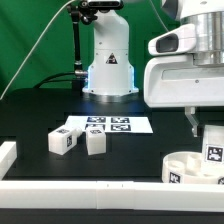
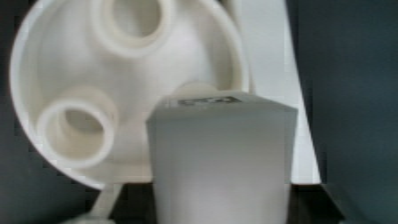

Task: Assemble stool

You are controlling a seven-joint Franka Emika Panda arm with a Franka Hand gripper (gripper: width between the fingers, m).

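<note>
Green curtain [image 1: 40, 40] backs a black counter [image 1: 40, 115], with the arm's white base [image 1: 108, 65] standing at the far centre. The marker board [image 1: 105, 125] lies flat on the counter in front of that base. Just nearer than it sit one loose leg [image 1: 62, 142] and a second loose leg [image 1: 96, 142], close together but apart, both lying on the counter with their tags showing. A white rail [image 1: 90, 190] runs along the near edge.

At the exterior view's right, the gripper [image 1: 204, 128] hangs low over the seat disc [image 1: 185, 166], which rests on the counter near the rail. A third leg [image 1: 213, 150] stands upright beneath the gripper, tag facing the camera, its lower end at the disc's rim. One grey finger [image 1: 192, 122] shows beside this leg; the other finger is out of sight in this view. The gripper is pinching the leg.

The wrist view shows the same leg [image 2: 222, 160] upright in front of the seat disc [image 2: 71, 70], whose round sockets face the camera. Contact between leg and disc cannot be confirmed.
</note>
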